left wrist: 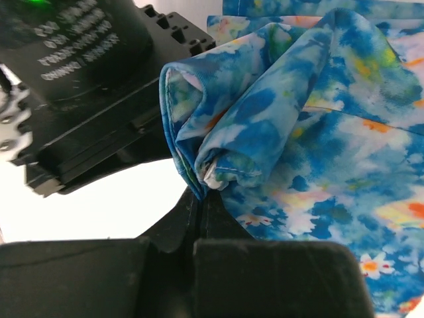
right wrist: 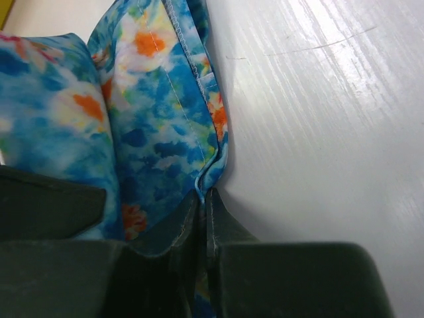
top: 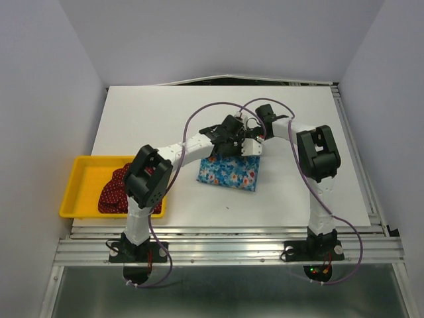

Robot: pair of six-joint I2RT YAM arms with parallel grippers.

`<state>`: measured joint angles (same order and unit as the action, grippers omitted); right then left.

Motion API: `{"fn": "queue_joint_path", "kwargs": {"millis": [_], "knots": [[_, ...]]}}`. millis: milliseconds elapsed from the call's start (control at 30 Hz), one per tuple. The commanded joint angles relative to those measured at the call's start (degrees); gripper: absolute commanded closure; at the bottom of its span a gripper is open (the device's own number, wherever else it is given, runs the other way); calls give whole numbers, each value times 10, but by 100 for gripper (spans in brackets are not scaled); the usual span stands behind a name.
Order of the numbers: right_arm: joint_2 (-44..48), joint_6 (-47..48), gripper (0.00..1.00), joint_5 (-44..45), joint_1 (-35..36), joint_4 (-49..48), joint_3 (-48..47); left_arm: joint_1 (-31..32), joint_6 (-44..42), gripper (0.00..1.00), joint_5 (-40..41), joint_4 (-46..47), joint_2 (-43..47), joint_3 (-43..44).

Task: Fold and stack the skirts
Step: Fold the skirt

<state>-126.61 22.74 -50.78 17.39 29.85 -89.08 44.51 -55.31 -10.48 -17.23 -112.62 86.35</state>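
white bench (top: 298,185): limp bright blue flowered cloth skirt (top: 228,173) at the middle, left gripper (left wrist: 201,195) and right gripper (right wrist: 204,195) clamped on its far hem; dark red dotted skirt (top: 114,192) in yellow plastic tray (top: 76,199), left edge.

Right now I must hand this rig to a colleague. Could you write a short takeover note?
Left gripper: shut on a bunched edge of the blue floral skirt.
Right gripper: shut on another edge of the same skirt.
The blue floral skirt lies partly folded on the white table.
Dark red skirt: crumpled in the yellow tray at the left, not folded.
Done: first fold under way.
Left: finish it, fold the dark red skirt, stack both.
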Motion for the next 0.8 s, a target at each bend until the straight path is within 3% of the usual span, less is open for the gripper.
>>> {"fn": "queue_joint_path", "kwargs": {"millis": [0, 200, 433, 600, 633, 667, 767], "knots": [[-28, 13, 93, 12, 10, 43, -10, 0, -7, 100, -1, 63, -8, -14], [-38, 5, 91, 28, 10, 45, -38, 7, 0, 100, -7, 63, -19, -47], [-63, -93, 73, 50, -18, 34, -93, 7, 4, 97, -9, 60, -49, -58], [-94, -203, 54, 20, -73, 23, -166, 7, 2, 95, -24, 31, -79, -41], [-93, -213, 50, 20, -80, 20, -172, 7, 3, 93, -26, 24, -83, -28], [-89, -223, 40, 26, -87, 14, -177, 7, 5, 91, -30, 6, -88, -20], [-64, -247, 35, 35, -117, 7, -174, 0, 20, 79, -47, -35, -110, 24]]}}
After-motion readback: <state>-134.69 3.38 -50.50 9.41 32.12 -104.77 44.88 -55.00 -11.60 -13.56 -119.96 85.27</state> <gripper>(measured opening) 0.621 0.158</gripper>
